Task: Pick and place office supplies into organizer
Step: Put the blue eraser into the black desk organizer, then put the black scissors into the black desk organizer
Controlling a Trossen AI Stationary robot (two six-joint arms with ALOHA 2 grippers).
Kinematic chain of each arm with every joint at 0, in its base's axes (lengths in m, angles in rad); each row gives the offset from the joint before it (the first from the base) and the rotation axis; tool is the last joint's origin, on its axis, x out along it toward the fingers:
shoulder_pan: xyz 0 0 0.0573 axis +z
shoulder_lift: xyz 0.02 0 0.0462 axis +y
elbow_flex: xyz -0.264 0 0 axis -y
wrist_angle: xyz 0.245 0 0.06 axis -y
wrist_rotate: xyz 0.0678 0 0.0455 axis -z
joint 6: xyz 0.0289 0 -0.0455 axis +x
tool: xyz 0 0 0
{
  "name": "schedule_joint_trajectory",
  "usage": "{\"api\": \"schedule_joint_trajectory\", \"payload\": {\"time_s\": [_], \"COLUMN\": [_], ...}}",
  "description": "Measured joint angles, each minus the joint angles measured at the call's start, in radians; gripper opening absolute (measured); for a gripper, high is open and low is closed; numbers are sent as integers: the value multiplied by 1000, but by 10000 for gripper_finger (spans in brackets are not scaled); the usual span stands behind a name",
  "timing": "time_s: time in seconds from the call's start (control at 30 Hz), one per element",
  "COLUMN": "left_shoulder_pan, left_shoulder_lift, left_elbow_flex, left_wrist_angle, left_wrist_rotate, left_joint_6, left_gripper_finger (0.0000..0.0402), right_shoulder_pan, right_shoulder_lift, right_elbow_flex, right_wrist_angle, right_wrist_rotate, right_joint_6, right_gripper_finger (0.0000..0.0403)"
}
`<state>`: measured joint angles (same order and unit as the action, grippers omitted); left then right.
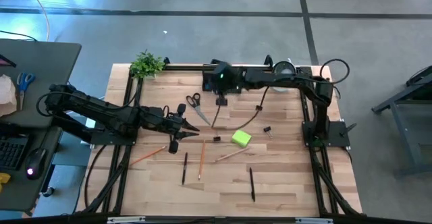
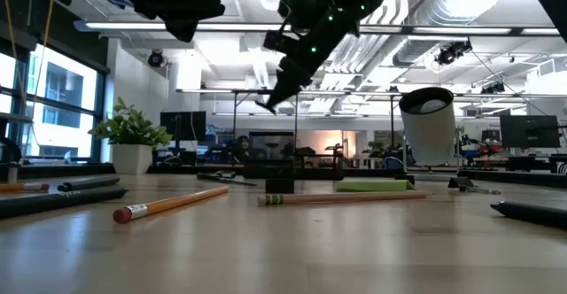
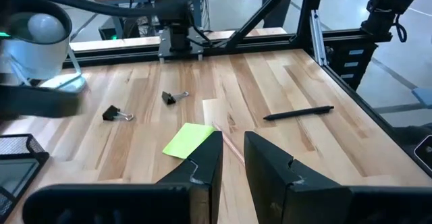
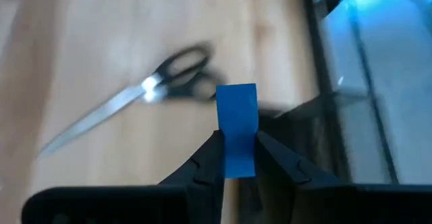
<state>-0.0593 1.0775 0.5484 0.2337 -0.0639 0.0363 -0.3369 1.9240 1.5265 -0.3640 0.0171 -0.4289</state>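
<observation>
A small blue eraser (image 4: 237,129) is seen pinched upright between the fingers of the right gripper (image 4: 237,158), which is raised above the far edge of the table (image 1: 290,177), at about 12 o'clock from the table's middle. Below it on the wood, black-handled scissors (image 4: 145,96) lie flat, at roughly 10 o'clock from the lime-green sticky-note pad (image 1: 241,138). The left gripper (image 1: 177,143) is held over the left-centre of the table, its fingers (image 3: 206,163) drawn close with only a narrow gap and nothing seen between them. Two binder clips (image 3: 118,114) are seen resting near the pad, a black pen (image 1: 252,183) lies at about 5 o'clock from it, and pencils (image 1: 201,160) are scattered at its 7 o'clock. The organizer (image 3: 17,160) is seen partly hidden under the right arm at the table's far edge, and as a mesh corner in the left wrist view.
</observation>
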Motion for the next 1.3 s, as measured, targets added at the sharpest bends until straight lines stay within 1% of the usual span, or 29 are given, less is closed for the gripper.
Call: {"api": "schedule_joint_trajectory", "payload": {"time_s": [0.13,0.3,0.5,0.63,0.77,1.07,1.13,1.23,1.3], "left_shoulder_pan": [0,0,0,0,0,0,0,0,0], "left_shoulder_lift": [0,0,0,0,0,0,0,0,0], "left_elbow_flex": [0,0,0,0,0,0,0,0,0], "left_wrist_angle": [1,0,2,1,2,2,-5,-29,-49], "left_wrist_rotate": [0,-8,-8,-17,-19,-23,-23,-23,-23], "left_joint_6": [9,16,23,22,20,19,11,8,7], "left_gripper_finger": [53,53,53,53,53,53,53,53,53], "right_shoulder_pan": [-67,-122,-150,-161,-170,-164,-161,-153,-146], "right_shoulder_lift": [12,27,44,49,51,51,51,50,49], "right_elbow_flex": [-4,-6,-6,-6,-6,-6,-6,12,33], "right_wrist_angle": [104,117,110,96,93,80,74,-10,-109], "right_wrist_rotate": [-88,-141,-149,-150,-143,-140,-119,-81,-126], "right_joint_6": [2,5,9,3,10,64,65,100,139], "right_gripper_finger": [58,63,63,71,90,163,176,187,189]}}
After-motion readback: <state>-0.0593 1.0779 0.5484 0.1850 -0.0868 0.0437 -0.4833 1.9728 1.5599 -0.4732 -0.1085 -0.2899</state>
